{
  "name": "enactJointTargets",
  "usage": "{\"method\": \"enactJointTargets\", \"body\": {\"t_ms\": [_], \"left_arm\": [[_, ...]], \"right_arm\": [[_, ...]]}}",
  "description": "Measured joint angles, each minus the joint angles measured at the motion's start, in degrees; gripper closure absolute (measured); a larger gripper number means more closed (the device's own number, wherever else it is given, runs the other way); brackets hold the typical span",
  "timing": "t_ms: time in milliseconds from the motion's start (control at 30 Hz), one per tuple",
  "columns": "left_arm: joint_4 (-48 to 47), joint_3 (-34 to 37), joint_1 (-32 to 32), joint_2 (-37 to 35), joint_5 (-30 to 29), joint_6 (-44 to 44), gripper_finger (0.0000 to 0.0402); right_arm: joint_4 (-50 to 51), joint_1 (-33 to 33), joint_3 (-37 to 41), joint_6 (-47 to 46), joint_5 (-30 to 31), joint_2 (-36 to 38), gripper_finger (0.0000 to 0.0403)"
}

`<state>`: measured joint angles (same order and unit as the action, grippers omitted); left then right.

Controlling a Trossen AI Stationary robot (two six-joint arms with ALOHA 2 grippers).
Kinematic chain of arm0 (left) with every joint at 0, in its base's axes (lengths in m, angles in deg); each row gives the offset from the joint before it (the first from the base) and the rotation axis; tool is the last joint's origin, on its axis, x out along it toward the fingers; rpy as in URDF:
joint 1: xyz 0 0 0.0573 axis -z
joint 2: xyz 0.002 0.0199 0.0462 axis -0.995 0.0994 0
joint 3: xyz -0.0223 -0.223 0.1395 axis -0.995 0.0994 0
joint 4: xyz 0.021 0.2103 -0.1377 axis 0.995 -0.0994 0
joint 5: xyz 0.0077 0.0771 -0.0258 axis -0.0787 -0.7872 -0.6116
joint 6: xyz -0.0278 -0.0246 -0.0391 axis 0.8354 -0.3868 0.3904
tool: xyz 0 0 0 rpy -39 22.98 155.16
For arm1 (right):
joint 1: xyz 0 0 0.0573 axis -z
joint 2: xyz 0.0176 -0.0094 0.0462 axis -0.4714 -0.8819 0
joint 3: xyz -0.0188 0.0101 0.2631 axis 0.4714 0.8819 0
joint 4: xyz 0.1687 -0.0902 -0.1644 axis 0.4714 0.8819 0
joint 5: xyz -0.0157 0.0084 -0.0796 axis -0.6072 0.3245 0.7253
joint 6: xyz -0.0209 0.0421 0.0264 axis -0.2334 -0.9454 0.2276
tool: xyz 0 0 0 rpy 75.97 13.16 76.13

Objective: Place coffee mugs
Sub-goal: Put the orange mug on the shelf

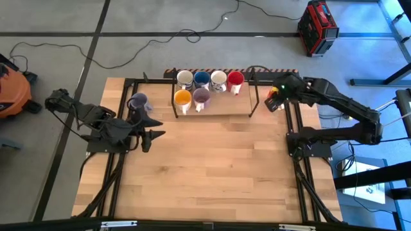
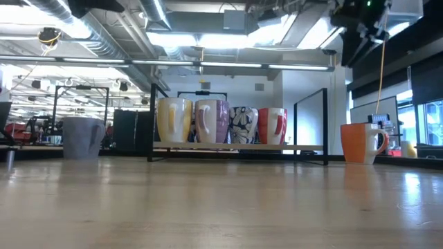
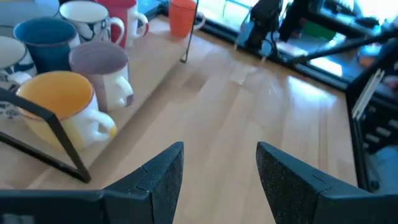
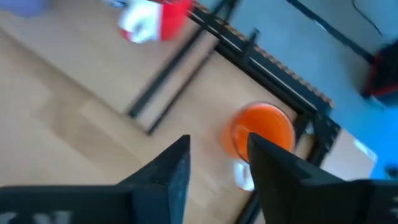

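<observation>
Six mugs stand on a low black-framed rack (image 1: 225, 110) at the table's far middle. Cream (image 1: 185, 78), blue (image 1: 201, 79), white patterned (image 1: 218, 79) and red (image 1: 235, 80) stand behind; yellow-orange (image 1: 183, 98) and purple (image 1: 201, 97) stand in front. The grey-lavender mug (image 1: 138, 101) stands upright on the table left of the rack. The orange mug (image 2: 363, 143) stands upright right of the rack. My right gripper (image 4: 217, 140) hangs open well above the orange mug (image 4: 261, 134), pointing down. My left gripper (image 3: 217, 168) is open over the table's left part, near the grey-lavender mug, facing the rack.
Black frame rails run along the table's left, right and far edges (image 1: 292, 122). The wide wooden area (image 1: 218, 167) in front of the rack is bare. A red case (image 1: 318, 25) and cables lie on the floor beyond the table.
</observation>
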<state>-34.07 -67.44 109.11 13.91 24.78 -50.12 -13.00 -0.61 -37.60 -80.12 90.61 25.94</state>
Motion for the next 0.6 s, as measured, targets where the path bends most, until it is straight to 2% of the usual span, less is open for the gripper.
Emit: {"method": "enactJointTargets", "body": {"t_ms": [133,267,467,600], "left_arm": [[2.0,0.0,-3.2,0.5,0.6,-0.5,0.0205],[3.0,0.0,-6.8,0.8,3.2,-3.2,0.0205],[3.1,0.0,-11.2,0.7,5.4,-6.4,0.0206],[3.1,0.0,-12.9,0.8,6.1,-7.9,0.0206]], "right_arm": [[-0.3,7.3,2.0,3.1,-1.3,-0.5,0.0216],[-0.3,13.5,5.0,9.7,-6.7,-3.0,0.0186],[-4.2,19.7,11.9,16.7,-10.9,-4.4,0.0180],[-9.8,21.4,16.7,17.3,-15.2,-5.2,0.0181]]}}
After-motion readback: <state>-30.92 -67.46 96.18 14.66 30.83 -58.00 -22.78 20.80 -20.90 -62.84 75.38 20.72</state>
